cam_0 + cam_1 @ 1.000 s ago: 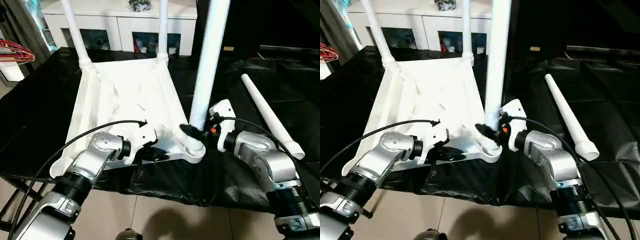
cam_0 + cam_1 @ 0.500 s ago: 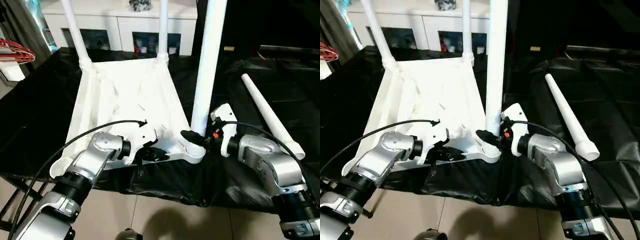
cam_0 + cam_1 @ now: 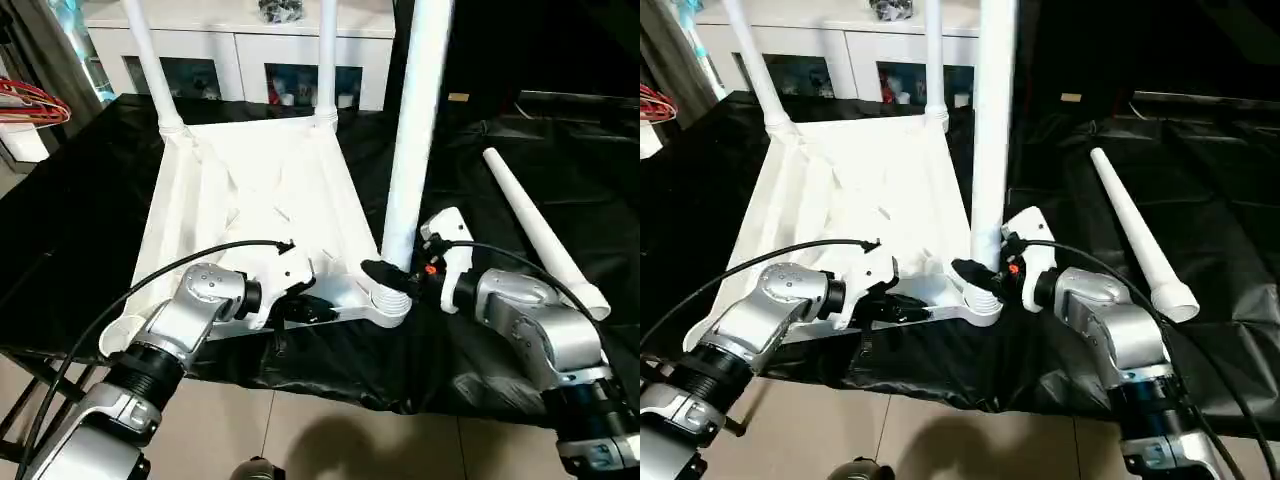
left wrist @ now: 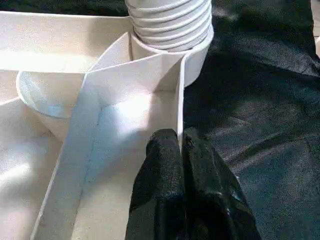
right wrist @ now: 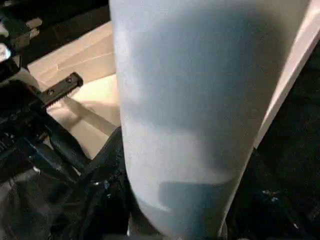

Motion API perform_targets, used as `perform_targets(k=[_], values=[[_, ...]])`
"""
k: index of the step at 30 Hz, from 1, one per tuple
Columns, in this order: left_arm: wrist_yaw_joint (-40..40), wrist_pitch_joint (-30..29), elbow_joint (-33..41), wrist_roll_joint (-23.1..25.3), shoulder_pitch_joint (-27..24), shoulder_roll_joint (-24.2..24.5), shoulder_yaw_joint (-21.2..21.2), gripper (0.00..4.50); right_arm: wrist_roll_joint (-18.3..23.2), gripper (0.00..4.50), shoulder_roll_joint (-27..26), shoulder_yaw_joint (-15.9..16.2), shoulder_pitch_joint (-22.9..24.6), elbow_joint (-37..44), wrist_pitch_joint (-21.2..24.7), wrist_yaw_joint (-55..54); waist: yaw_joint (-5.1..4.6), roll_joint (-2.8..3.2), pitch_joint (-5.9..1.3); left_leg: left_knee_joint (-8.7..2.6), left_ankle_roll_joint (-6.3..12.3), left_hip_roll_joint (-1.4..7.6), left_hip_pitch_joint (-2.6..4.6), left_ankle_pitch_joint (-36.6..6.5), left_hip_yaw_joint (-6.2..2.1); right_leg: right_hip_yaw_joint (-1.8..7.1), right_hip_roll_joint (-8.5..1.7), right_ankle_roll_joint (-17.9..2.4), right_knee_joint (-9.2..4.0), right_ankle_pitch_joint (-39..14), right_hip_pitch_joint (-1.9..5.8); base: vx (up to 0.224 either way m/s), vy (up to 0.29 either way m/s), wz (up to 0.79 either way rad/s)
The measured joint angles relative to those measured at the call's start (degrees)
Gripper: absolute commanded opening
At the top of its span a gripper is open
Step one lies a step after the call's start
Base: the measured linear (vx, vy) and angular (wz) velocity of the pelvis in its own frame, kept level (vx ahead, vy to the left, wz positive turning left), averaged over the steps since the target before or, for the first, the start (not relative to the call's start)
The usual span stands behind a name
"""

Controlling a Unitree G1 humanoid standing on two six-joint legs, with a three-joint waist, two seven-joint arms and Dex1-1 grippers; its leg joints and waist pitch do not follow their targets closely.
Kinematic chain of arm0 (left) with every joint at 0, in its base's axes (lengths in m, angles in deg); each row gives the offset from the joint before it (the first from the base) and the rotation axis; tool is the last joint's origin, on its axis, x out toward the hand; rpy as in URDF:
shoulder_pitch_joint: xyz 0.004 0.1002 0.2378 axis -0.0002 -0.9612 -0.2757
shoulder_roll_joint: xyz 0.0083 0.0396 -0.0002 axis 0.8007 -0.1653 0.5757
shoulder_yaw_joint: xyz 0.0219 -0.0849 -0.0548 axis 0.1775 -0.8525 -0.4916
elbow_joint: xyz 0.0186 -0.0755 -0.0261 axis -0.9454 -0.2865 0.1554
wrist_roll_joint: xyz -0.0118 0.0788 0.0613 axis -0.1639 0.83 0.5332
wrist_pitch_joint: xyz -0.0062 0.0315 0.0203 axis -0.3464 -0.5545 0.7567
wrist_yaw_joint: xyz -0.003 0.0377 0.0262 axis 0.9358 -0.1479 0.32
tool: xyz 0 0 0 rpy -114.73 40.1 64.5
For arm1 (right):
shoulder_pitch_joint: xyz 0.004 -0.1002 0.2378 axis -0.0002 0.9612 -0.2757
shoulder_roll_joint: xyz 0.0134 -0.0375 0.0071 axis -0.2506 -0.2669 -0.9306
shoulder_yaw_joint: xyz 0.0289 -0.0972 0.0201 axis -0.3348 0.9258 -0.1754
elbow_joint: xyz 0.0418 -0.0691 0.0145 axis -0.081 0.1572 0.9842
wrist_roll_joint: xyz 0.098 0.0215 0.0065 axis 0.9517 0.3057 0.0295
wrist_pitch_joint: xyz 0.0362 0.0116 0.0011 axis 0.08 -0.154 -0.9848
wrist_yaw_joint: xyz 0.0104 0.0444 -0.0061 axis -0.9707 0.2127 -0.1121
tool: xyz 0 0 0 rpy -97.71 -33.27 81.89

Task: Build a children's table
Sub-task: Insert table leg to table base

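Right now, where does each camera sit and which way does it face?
Left eye, right eye: on the head, looking forward and down at the upturned white plastic ribbed tabletop; both silver forearms show.
Left wrist: looks along the shut left hand, pinching a tabletop rib near the threaded corner socket.
Right wrist: looks along the right hand, closed around the upright white cylindrical leg.
Shared: that leg stands in the same socket.

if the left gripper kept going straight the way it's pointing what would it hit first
Probably the threaded base of the near leg in its corner socket. The left gripper, shut on the tabletop's edge rib, points along that rib toward it.
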Motion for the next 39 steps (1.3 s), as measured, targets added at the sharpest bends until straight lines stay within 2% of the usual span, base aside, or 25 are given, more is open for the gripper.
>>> perform_targets(k=[9, 12, 17, 21, 26, 31, 39], values=[[-0.13, 0.15, -0.17, 0.03, 0.04, -0.32, 0.01, 0.00, 3.69, 1.93, -2.25, -4.78, 3.24, -1.34, -2.60, -0.14, 0.16, 0.02, 0.00, -0.01, 0.00, 0.00, 0.00, 0.00, -0.01, -0.01, 0.00, 0.00, -0.02, 0.00, 0.01, 0.000, 0.000, 0.00], [-0.26, 0.70, -0.74, 0.47, 0.24, -0.82, 0.01, 0.00, 4.98, 1.92, -3.68, -6.59, 5.49, -1.42, -5.12, -0.57, 0.20, 0.06, -0.03, -0.01, 0.00, -0.01, 0.01, 0.00, -0.01, 0.00, -0.01, -0.01, -0.05, 0.00, 0.04, 0.000, 0.000, 0.00], [-0.53, 1.20, -1.28, 0.77, 0.37, -1.06, 0.00, 0.00, 5.33, 1.91, -5.20, -7.51, 7.14, -1.58, -7.89, -1.34, 0.18, 0.08, -0.04, 0.00, -0.01, -0.01, 0.09, 0.00, -0.01, -0.01, -0.01, -0.02, -0.05, 0.01, 0.12, 0.000, 0.000, 0.00], [-0.79, 2.04, -2.38, 0.95, 0.53, -1.40, 0.00, 0.00, 5.48, 1.91, -7.99, -8.82, 9.74, -1.87, -12.61, -2.80, 0.17, 0.13, -0.15, -0.01, -0.01, -0.01, 0.28, 0.00, -0.01, 0.00, -0.02, 0.03, -0.09, -0.01, 0.29, 0.000, 0.000, 0.00], [-1.53, 2.42, -3.14, 1.08, 0.53, -1.63, 0.00, 0.00, 4.59, 1.91, -8.09, -8.18, 11.23, -1.48, -15.11, -4.04, 0.04, 0.12, -0.15, -0.01, -0.01, -0.02, 0.64, 0.00, -0.01, 0.01, -0.03, 0.32, -0.10, -0.19, 0.58, 0.000, 0.000, 0.00], [-1.89, 3.08, -3.55, 1.31, 0.56, -1.84, -0.01, 0.00, 0.74, 1.91, -6.93, -5.54, 11.41, -0.52, -18.12, -4.47, 0.00, 0.11, -0.16, -0.10, -0.02, -0.04, 0.76, 0.00, -0.01, 0.01, -0.04, 0.34, -0.11, -0.21, 0.63, 0.000, 0.000, 0.00], [-2.02, 3.41, -3.78, 1.52, 0.58, -1.73, -0.01, 0.00, -1.89, 1.91, -5.15, -2.70, 10.27, -0.37, -18.73, -4.54, -0.02, -0.08, -0.22, -0.23, -0.02, -0.07, 0.82, 0.00, -0.01, 0.02, -0.04, 0.35, -0.13, -0.21, 0.63, 0.000, 0.000, 0.00]])
